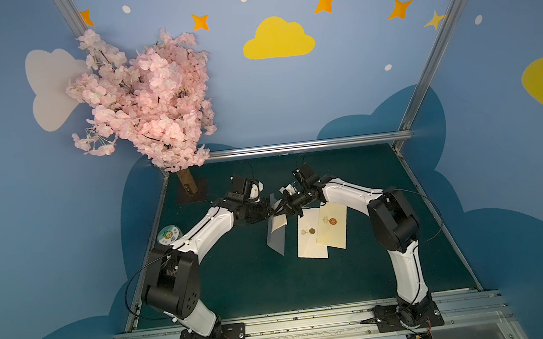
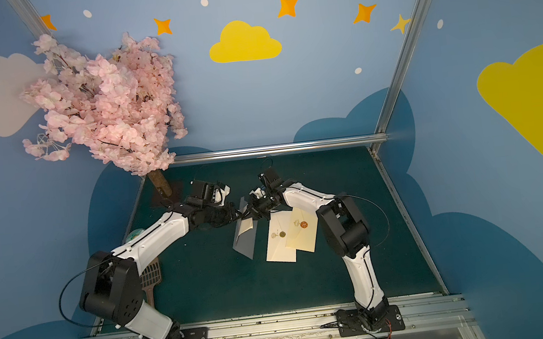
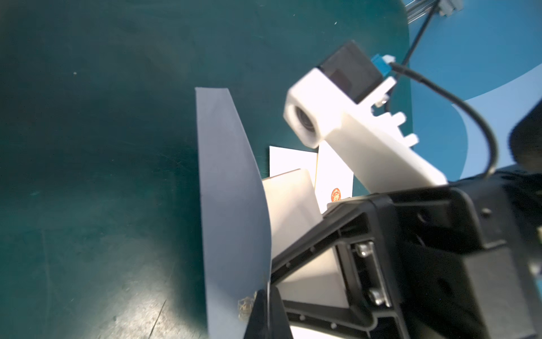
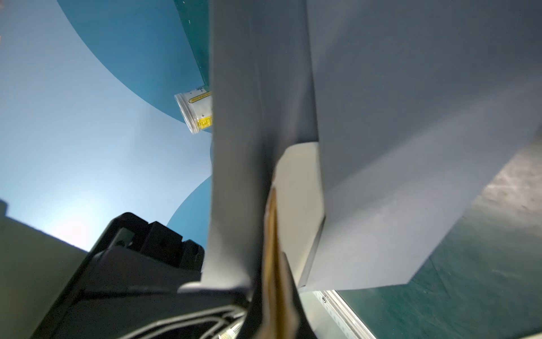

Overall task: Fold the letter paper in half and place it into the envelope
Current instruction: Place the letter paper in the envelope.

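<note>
While aloft, envelope (image 1: 279,220) against letter paper (image 1: 276,241).

A pale paper envelope (image 1: 276,241) hangs over the dark green table mat (image 1: 241,285), between the left gripper (image 1: 269,210) and right gripper (image 1: 286,209), a folded cream letter paper (image 1: 279,221) in its mouth. Right of it, on the mat, a cream red-sealed envelope (image 1: 334,231) overlaps a cream gold-sealed envelope (image 1: 309,247).

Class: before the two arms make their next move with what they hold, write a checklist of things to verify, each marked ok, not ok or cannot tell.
1. Left gripper shut on the pale sheet: ok.
2. Right gripper shut on the cream piece: ok.
3. Cream piece between the sheet's layers: ok.
4. Cream piece fully inside: cannot tell.
5. Two spare envelopes lie apart from it: ok.
</note>
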Action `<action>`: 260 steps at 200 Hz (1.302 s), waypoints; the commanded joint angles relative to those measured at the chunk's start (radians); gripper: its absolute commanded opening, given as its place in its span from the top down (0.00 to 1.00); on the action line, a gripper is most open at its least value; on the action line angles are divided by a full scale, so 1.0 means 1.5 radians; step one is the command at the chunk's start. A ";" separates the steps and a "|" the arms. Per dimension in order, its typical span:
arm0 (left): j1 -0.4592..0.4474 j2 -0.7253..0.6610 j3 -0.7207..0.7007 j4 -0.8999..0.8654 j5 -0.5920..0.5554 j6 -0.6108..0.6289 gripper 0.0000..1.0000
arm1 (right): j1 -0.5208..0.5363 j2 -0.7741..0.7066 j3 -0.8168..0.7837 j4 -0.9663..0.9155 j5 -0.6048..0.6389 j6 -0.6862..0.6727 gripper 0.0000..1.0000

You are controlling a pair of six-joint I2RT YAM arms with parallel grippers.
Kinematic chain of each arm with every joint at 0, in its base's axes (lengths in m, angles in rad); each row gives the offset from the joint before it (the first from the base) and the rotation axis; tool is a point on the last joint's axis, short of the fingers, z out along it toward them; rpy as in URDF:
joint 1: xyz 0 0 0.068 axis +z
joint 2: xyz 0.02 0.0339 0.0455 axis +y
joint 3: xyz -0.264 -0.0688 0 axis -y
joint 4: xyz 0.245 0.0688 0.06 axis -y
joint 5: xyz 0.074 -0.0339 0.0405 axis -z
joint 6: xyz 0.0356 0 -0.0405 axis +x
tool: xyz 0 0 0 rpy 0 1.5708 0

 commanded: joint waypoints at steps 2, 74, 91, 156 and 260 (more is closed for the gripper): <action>-0.002 -0.012 -0.014 0.050 0.066 -0.009 0.97 | -0.002 0.022 0.002 0.059 -0.025 0.029 1.00; -0.001 -0.002 -0.006 0.074 0.096 -0.025 0.97 | -0.018 0.059 0.053 -0.076 0.025 -0.019 1.00; 0.001 -0.002 -0.007 0.082 0.101 -0.032 0.97 | -0.021 0.063 0.071 -0.118 0.043 -0.040 1.00; 0.008 0.004 -0.012 0.088 0.102 -0.041 0.97 | -0.024 0.028 0.088 -0.135 0.005 -0.053 0.91; 0.039 0.006 -0.014 0.093 0.118 -0.047 0.97 | -0.031 -0.053 0.031 -0.159 0.012 -0.057 0.76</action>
